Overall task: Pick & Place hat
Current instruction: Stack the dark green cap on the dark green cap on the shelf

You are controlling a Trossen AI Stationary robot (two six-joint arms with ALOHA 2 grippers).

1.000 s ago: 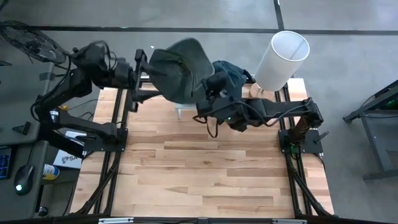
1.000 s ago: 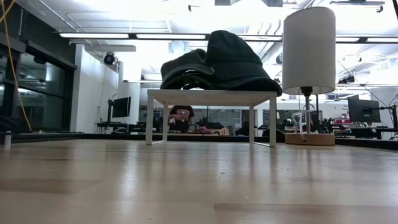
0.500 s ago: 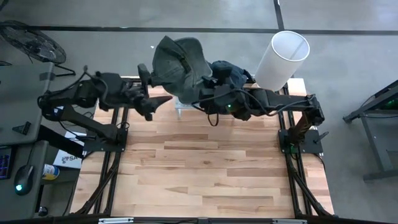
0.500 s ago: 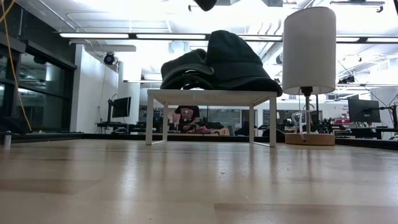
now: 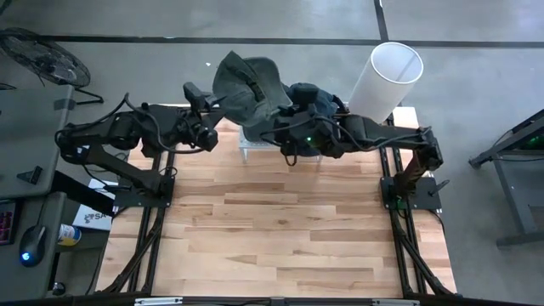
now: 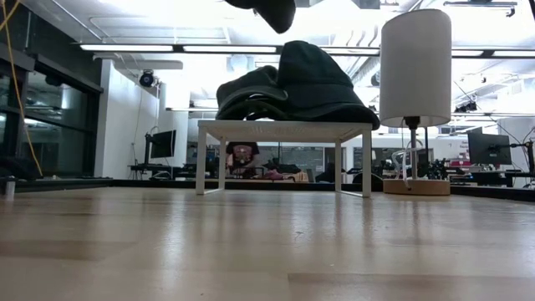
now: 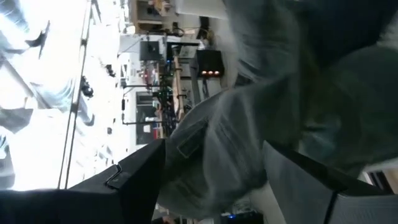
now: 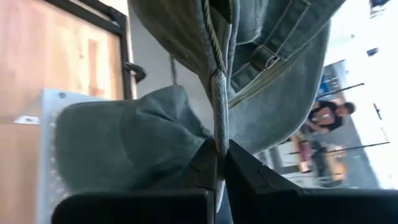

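A grey-green hat [image 5: 245, 83] is held up in the air over the table's far edge; its lowest part shows at the top of the low view [image 6: 269, 10]. My right gripper [image 8: 217, 165] is shut on it from the right [image 5: 280, 126]. My left gripper [image 5: 204, 119] stands open at the hat's left side, and the wrist view shows grey cloth [image 7: 217, 143] between its fingers. Other dark hats [image 6: 292, 84] lie stacked on a small white table [image 6: 284, 127]. My left gripper has the hat's cloth [image 7: 211, 149] in front of it and between its part-open fingers; I cannot tell whether it touches it. My right gripper pinches the hat's corded edge [image 8: 217, 124] between its two fingers, coming nearly level from the table's right side. The hat is lifted clear, above the stacked hats [image 8: 124, 146].
A lamp with a tall white shade [image 5: 387, 78] stands at the far right on a round wooden base [image 6: 415, 187]. The wooden tabletop [image 5: 280, 229] stretches toward the near edge. A person [image 6: 242, 155] sits in the room behind.
My left gripper has rolled over and come a little down and toward the far edge, staying beside the hat's left side. The hat in my right gripper has turned and sunk, so that its lowest part now shows at the top of the low view.
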